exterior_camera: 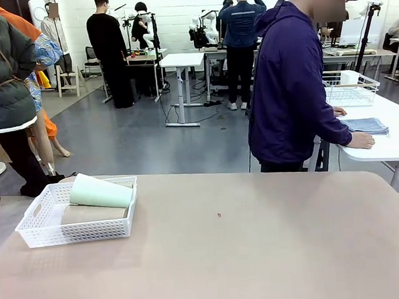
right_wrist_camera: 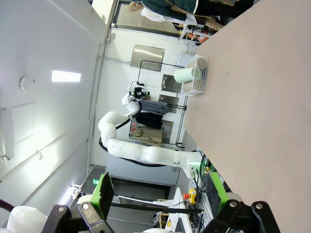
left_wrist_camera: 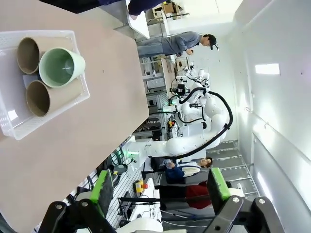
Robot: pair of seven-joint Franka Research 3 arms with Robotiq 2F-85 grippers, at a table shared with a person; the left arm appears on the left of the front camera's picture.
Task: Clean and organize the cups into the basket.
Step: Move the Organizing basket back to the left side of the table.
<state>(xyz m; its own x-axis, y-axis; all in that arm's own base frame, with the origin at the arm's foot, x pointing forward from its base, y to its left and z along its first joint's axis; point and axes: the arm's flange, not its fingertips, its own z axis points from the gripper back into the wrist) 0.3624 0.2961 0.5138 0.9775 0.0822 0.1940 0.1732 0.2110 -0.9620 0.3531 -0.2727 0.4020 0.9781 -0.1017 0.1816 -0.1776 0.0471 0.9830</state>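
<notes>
beige table [exterior_camera: 258,253], grey workshop floor [exterior_camera: 132,136] beyond; left gripper [left_wrist_camera: 163,190] and right gripper [right_wrist_camera: 160,193] apart

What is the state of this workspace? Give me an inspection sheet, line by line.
Surface: matte beige tabletop, one small dark speck near the middle.
Job's things: shallow white perforated plastic basket at the robot's left holds all three tapered cups lying on their sides; pale mint green cup rests on the two tan-brown cups.
Clutter: nothing seen.
Grippers: left gripper and right gripper both with jaws open, empty, off the table.
Cables: nothing seen on the table.
Surroundings: person in a dark purple hoodie beyond the far edge, hands on a neighbouring white table.
</notes>
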